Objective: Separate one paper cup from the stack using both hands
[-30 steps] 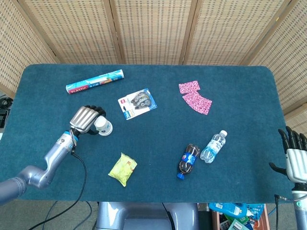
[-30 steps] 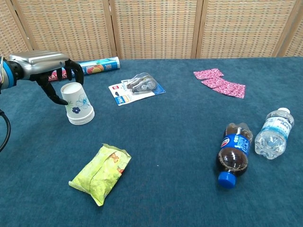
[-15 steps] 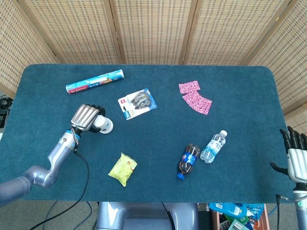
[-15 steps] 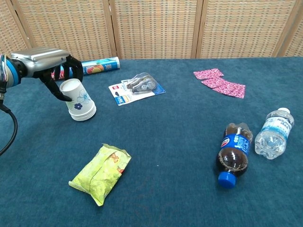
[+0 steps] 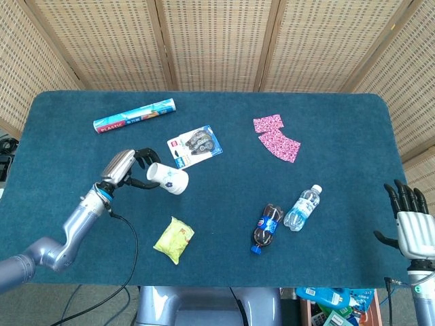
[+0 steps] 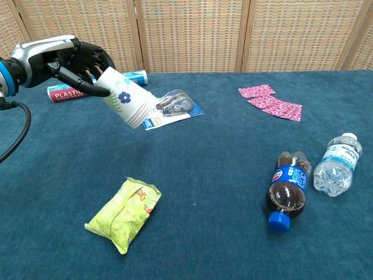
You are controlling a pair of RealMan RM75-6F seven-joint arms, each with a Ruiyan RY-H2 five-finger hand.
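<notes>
My left hand [image 5: 128, 168] [image 6: 71, 61] grips the base end of the white paper cup stack [image 5: 168, 178] [image 6: 127, 101], which has a blue flower print. The stack is lifted off the blue table and tilted, its open rims pointing right and down. My right hand [image 5: 410, 224] hovers at the table's near right corner, far from the cups, fingers spread and holding nothing. The chest view does not show the right hand.
On the table lie a plastic wrap roll [image 5: 134, 115], a blister pack [image 5: 195, 145], pink cloth pieces [image 5: 276, 139], a cola bottle [image 5: 267, 227], a water bottle [image 5: 302, 207] and a yellow-green snack bag [image 5: 174, 239]. Wicker screens stand behind.
My left hand closed on the cup stack, lifted it off the table, tipped it sideways and carried it to the right. The right hand edged slightly further into view.
</notes>
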